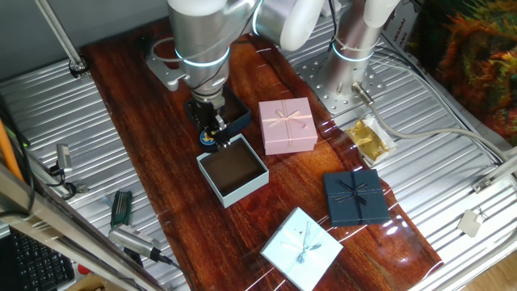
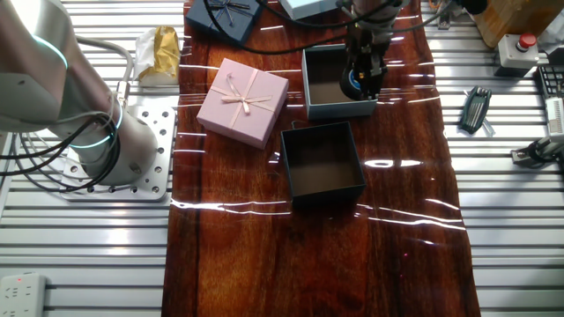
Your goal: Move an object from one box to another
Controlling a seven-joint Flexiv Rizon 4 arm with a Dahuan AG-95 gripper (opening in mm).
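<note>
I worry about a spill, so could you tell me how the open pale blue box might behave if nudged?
The pale blue box looks thin-walled and holds nothing, so it is probably light. On the glossy wooden tabletop it would likely slide rather than tip, being low and broad.

Three ribboned gift boxes [image 1: 287, 125], two open boxes [image 1: 233, 176], one disc [image 2: 351, 84]

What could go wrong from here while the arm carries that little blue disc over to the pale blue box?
The gripper holds the small blue disc above the near rim of the pale blue box; a release there could land it on the rim or the table. The disc is tiny, so a shallow pinch may let it slip early. The fingers are still well above the box wall and might nudge the box on the way down.
</note>
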